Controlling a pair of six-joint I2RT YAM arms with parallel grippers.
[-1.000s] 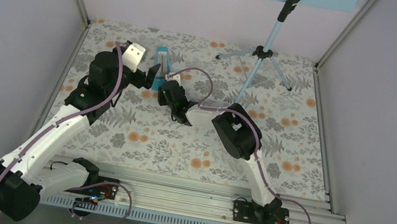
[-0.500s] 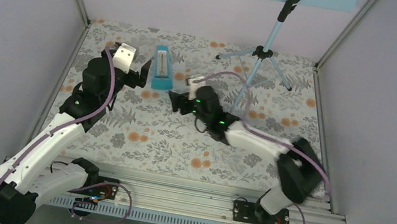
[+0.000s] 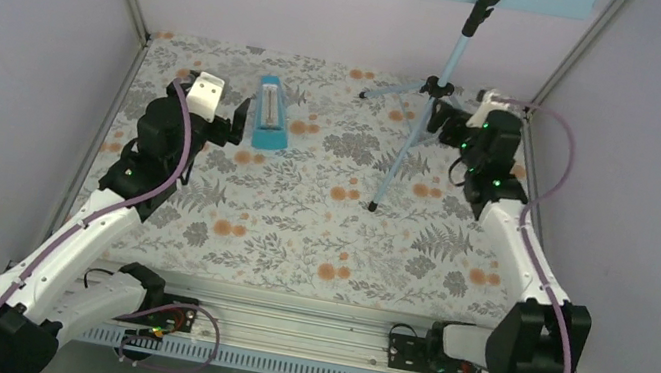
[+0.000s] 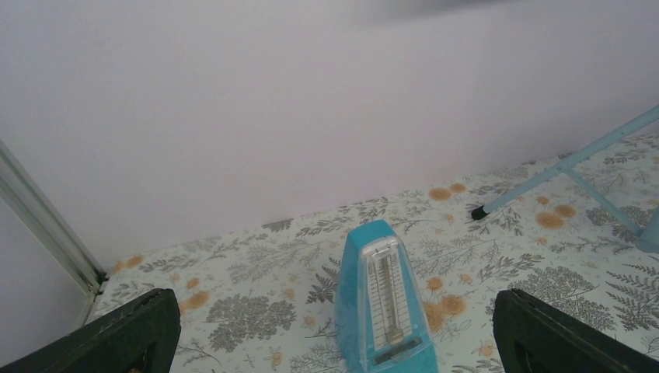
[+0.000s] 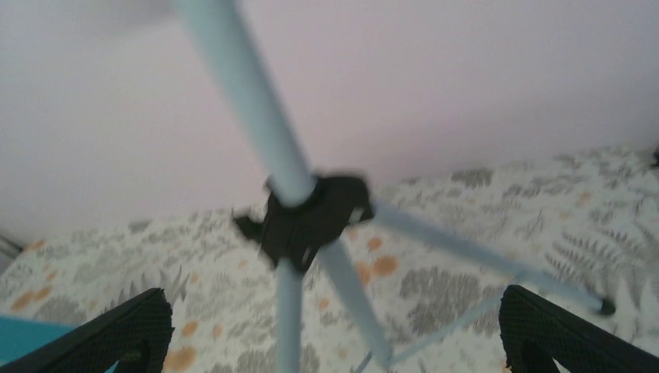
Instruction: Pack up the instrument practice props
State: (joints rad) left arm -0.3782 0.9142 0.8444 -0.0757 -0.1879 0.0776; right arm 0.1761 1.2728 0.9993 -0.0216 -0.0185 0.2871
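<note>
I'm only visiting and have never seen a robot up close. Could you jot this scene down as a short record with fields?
Surface: table covered in a floral cloth
Left side: left claw open, facing the metronome, not gripping it
Right side: right claw open, close to the hub of the music stand, gripping nothing
Stand: on its tripod legs, perforated desk at the top
Held items: none

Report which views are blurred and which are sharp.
Right wrist: blurred throughout, the music stand smeared at hub and legs. Left wrist: sharp, the metronome crisp. Top external: sharp, evenly lit, no glare.
</note>
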